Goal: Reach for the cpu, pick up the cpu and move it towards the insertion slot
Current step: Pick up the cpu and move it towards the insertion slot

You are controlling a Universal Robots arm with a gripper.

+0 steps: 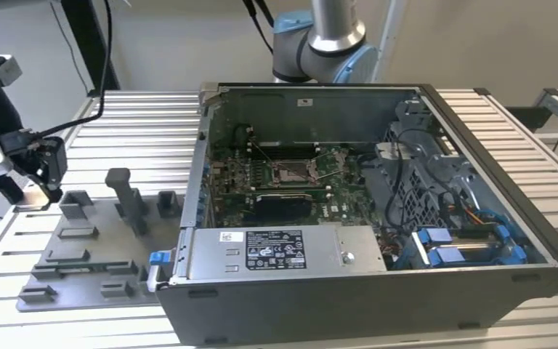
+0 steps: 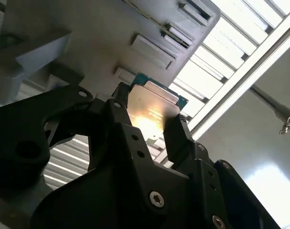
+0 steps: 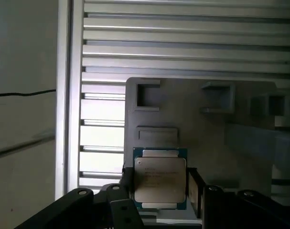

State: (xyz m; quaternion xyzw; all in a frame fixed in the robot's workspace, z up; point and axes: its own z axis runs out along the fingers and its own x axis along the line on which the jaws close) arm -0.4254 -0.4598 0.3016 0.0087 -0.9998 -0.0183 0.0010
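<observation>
The claw [image 3: 160,190] is clenched, its black fingers [image 3: 127,186] gripping opposite edges of the cpu [image 3: 160,177] over the grey tray [image 3: 207,138] (resting or lifted, I cannot tell). In the exterior view it points downward at the left edge. The insertion slot [image 1: 292,172] lies well apart toward that view's right, inside the open case [image 1: 357,291].

Silvery, green-rimmed cpu [image 3: 160,180]; black fingers [image 2: 180,140]; grey tray [image 3: 202,138]

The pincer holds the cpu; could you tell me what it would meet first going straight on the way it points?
Probably the grey tray: in the first wrist view the pincer, shut on the cpu, points at its flat face, though depth is unclear.
</observation>
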